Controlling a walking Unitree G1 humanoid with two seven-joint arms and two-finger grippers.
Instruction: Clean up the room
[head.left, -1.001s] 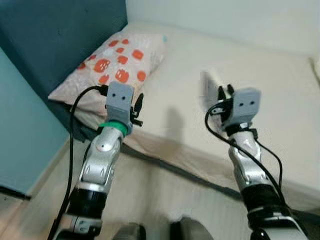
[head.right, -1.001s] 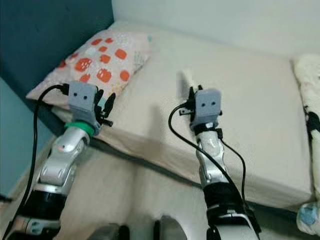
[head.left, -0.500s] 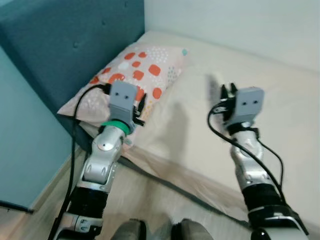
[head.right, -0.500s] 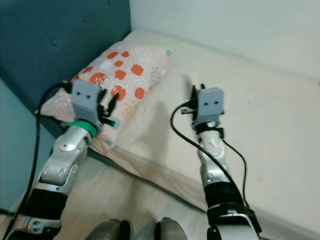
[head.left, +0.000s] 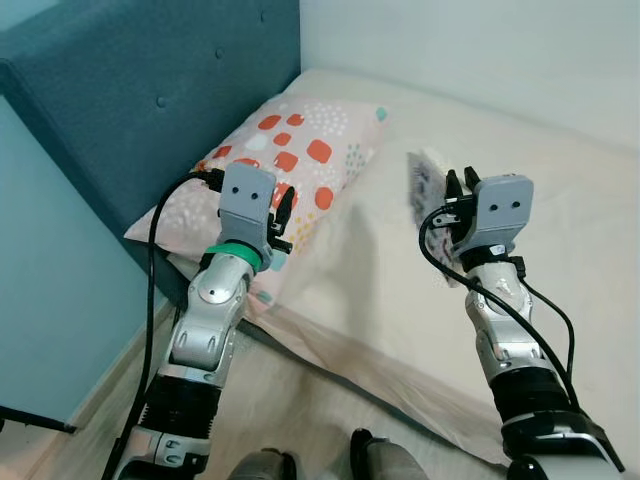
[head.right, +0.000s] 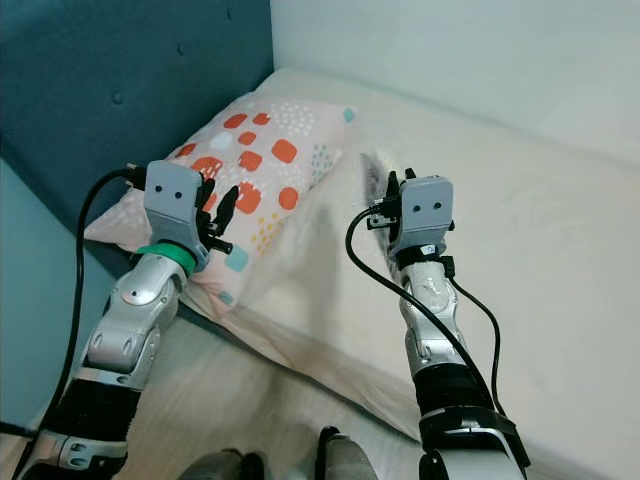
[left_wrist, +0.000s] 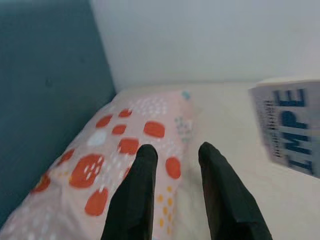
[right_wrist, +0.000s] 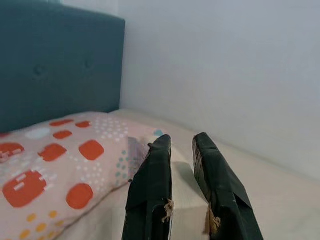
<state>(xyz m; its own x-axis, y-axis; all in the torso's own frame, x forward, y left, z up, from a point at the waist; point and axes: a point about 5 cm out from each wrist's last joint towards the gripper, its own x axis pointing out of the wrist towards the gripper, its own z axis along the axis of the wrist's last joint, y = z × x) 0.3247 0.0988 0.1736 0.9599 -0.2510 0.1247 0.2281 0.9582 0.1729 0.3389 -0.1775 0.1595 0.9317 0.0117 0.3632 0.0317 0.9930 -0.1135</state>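
Observation:
A white book (head.left: 424, 180) with dark blue lettering on its cover (left_wrist: 290, 127) hangs upright above the bed. My right gripper (head.left: 460, 182) is shut on it, the two fingers (right_wrist: 150, 185) nearly together. A pillow with orange spots (head.left: 300, 160) lies at the head of the beige bed (head.left: 540, 160), against the blue headboard. My left gripper (head.right: 217, 198) hovers open over the pillow's near end with nothing between its fingers (left_wrist: 135, 195). The book is to the right of the pillow, roughly level with its far half.
The padded blue headboard (head.left: 130, 90) stands at the left, with a teal wall (head.left: 40, 300) beside it. A pale wall runs behind the bed. A strip of wooden floor (head.left: 290, 400) lies between me and the mattress edge, with my feet at the bottom.
The whole picture has shifted: the pillow and headboard now sit further right and closer, so the camera moved. Both arms keep their pose and the book stays with the right gripper.

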